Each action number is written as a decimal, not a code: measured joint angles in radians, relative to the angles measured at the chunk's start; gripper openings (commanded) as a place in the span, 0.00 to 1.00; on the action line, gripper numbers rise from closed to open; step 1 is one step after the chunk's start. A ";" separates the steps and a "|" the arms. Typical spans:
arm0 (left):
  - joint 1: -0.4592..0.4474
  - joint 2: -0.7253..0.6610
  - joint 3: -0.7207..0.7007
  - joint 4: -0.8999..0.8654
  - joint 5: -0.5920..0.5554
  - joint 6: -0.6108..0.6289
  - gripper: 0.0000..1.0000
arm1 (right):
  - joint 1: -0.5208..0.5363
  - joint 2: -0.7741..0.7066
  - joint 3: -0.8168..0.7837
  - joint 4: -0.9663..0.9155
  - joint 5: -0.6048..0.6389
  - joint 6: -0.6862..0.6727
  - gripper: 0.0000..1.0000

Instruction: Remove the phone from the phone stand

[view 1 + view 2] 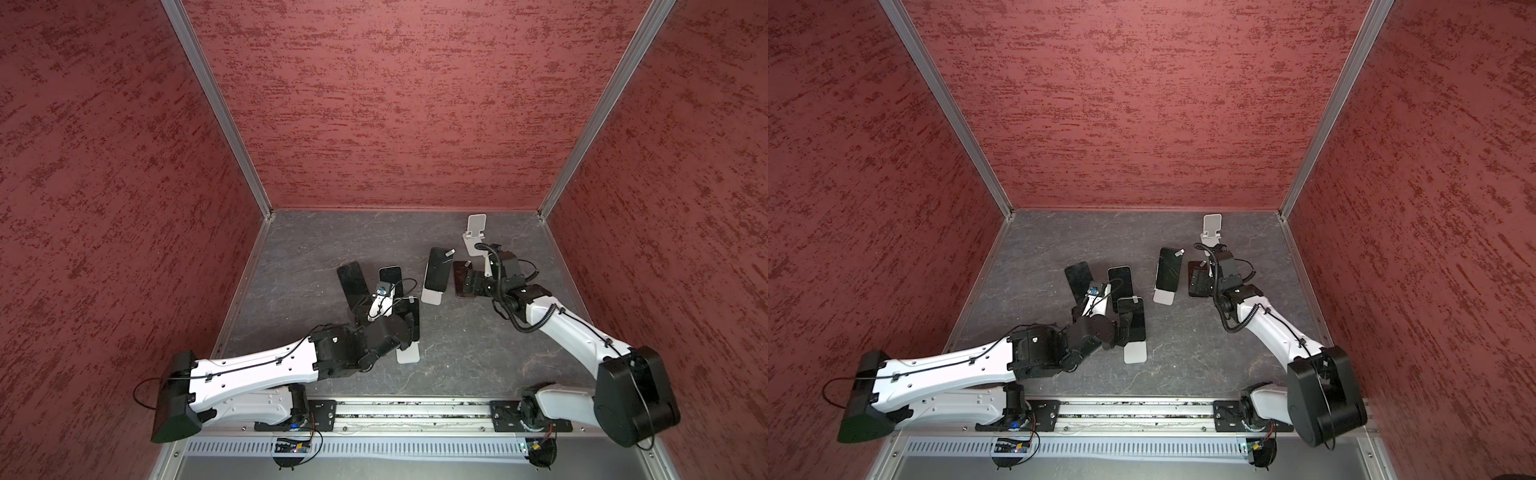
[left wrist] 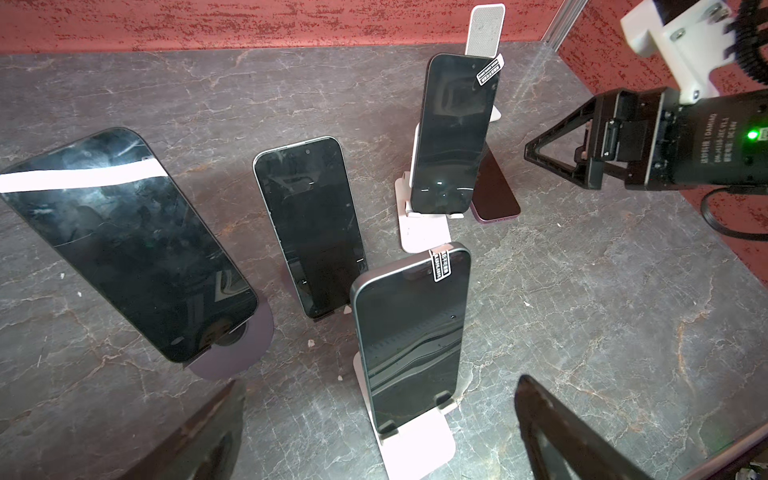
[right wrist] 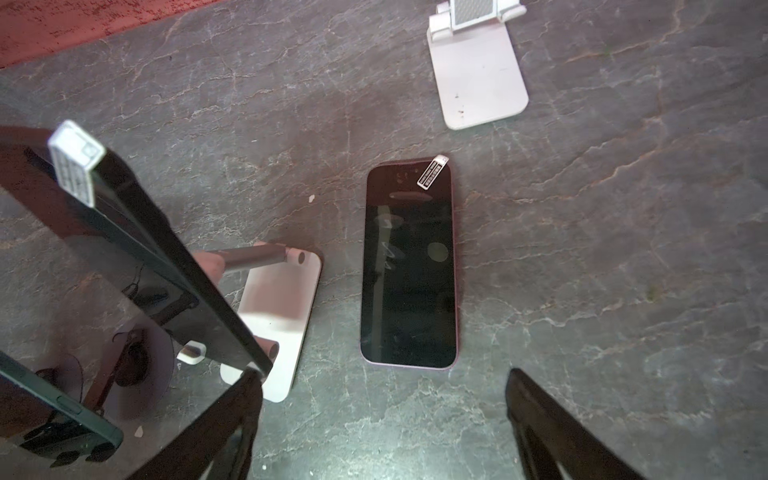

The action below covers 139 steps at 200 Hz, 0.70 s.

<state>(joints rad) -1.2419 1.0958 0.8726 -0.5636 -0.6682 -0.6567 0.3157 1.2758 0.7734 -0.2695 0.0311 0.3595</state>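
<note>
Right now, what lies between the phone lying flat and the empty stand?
Bare table only, between flat phone and empty stand, seen in the right wrist view.

In the left wrist view, a black cylindrical motor housing (image 2: pixel 723 141) bears white lettering, with "DAMIAO" legible. The white sticker (image 2: pixel 490 70) on the upright black-screened phone (image 1: pixel 437 270), right of centre in a top view, carries unreadably small print.

Both top views are looking down on the whole table (image 1: pixel 478 353), while both low wrist cameras are catching the flat phone (image 3: pixel 409 266).
</note>
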 measured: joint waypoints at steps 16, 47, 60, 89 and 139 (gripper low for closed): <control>-0.004 0.004 0.000 0.000 -0.003 -0.003 0.99 | 0.018 -0.032 -0.011 -0.010 0.006 0.004 0.92; -0.006 0.011 0.000 0.000 -0.005 -0.002 0.99 | 0.069 -0.095 -0.031 -0.034 0.011 0.018 0.92; -0.006 0.010 -0.001 0.006 -0.004 -0.002 0.99 | 0.094 -0.117 -0.032 -0.047 0.013 0.027 0.92; -0.006 -0.027 -0.042 0.050 0.008 0.002 0.99 | 0.153 -0.181 -0.035 -0.072 0.017 0.063 0.92; -0.003 -0.169 -0.134 0.105 0.015 0.010 1.00 | 0.274 -0.243 -0.035 -0.092 0.035 0.114 0.92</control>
<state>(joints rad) -1.2446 0.9264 0.7387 -0.4587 -0.6533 -0.6468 0.5892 1.0328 0.7383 -0.3614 0.0666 0.4732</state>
